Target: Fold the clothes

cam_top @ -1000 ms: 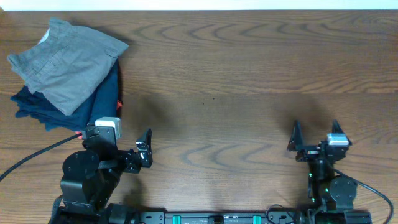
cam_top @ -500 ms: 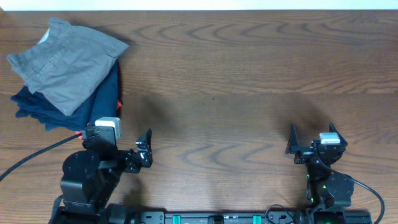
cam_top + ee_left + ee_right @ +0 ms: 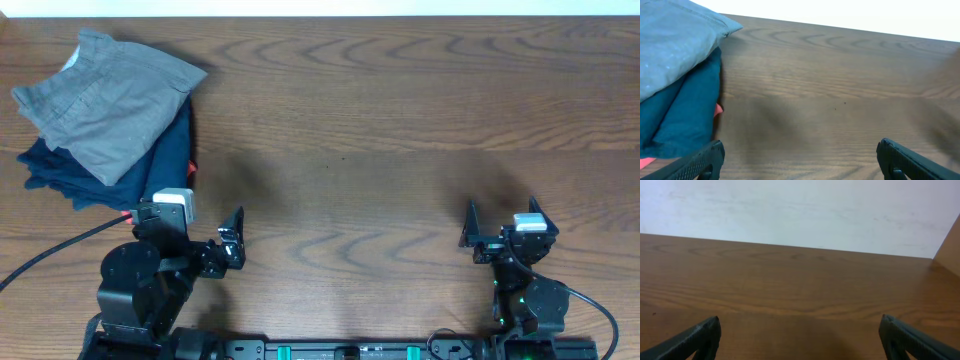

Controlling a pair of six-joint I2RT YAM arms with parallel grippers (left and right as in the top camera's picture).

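The grey shorts (image 3: 105, 100) lie folded at the table's far left, on top of a dark navy garment (image 3: 95, 175). In the left wrist view the shorts (image 3: 675, 45) and the navy garment (image 3: 687, 110) fill the left side. My left gripper (image 3: 200, 228) is open and empty, near the front edge, just in front of and to the right of the pile; its fingers (image 3: 705, 159) are wide apart over bare wood. My right gripper (image 3: 505, 220) is open and empty at the front right, far from the clothes, with its fingertips (image 3: 910, 337) over bare wood.
A bit of red or pink material (image 3: 192, 165) peeks out at the right edge of the pile, also in the left wrist view (image 3: 719, 109). A black cable (image 3: 50, 250) runs off to the left. A white wall (image 3: 800, 210) stands beyond the table's far edge.
My right gripper shifted slightly left and back toward the front edge, then stopped. The left arm and the clothes have not moved.
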